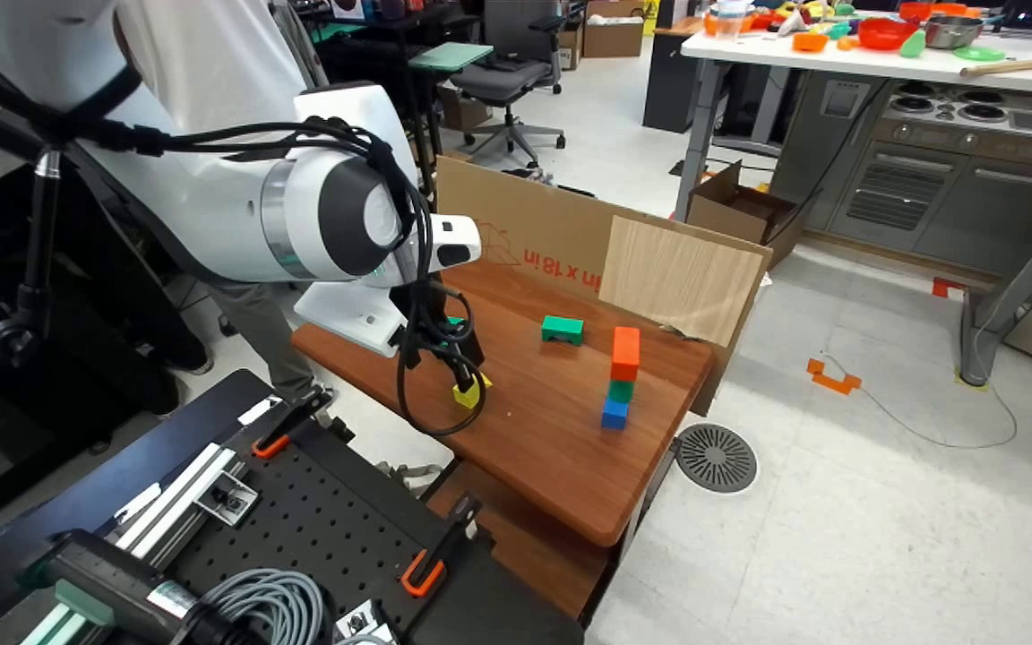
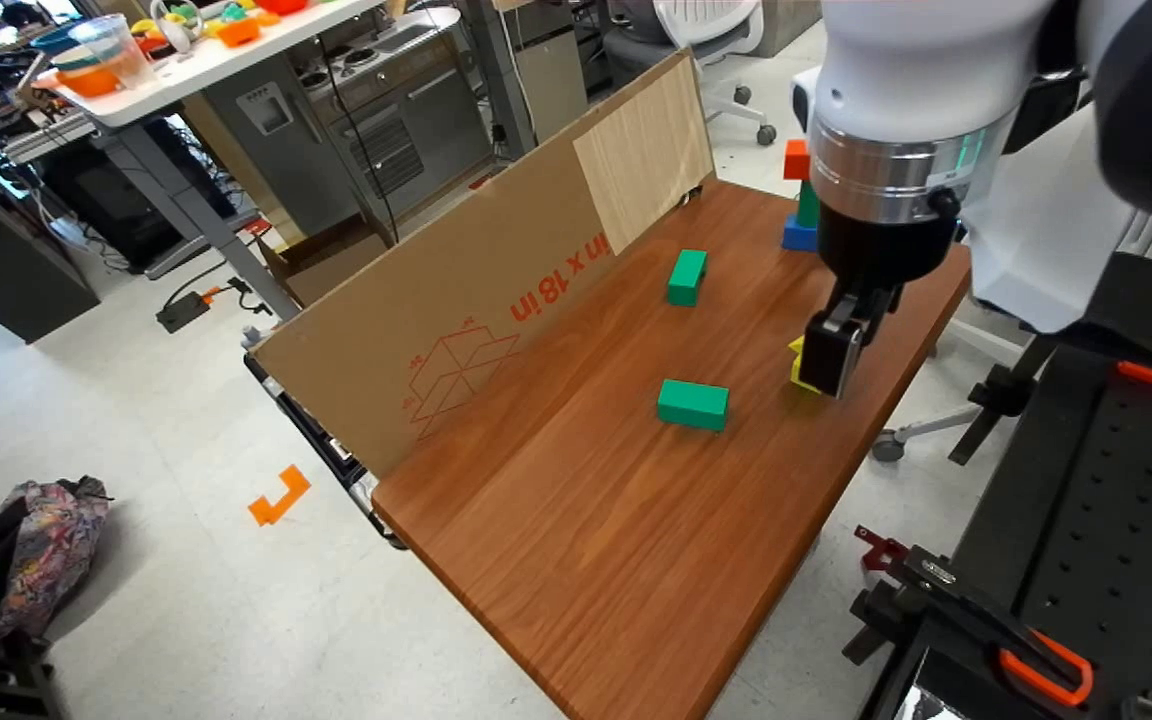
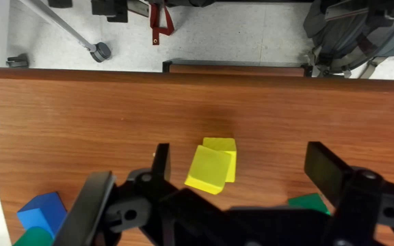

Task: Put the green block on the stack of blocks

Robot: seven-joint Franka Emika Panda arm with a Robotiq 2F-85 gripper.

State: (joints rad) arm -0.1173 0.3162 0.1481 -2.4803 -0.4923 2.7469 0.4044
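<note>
A lab: robot arm [image 1: 211,202], perforated black bench [image 1: 350,502], office chair [image 1: 516,38], apparently a toy kitchen [image 1: 973,210].

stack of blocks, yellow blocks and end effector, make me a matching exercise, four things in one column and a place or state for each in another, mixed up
Things:
1. orange block
2. blue block
3. yellow blocks
4. end effector

Places and states:
A. bottom of the stack
B. open
C. one overlapping the other in the wrist view
D. top of the stack

Pairs: 1-D, 2-A, 3-C, 4-B
</note>
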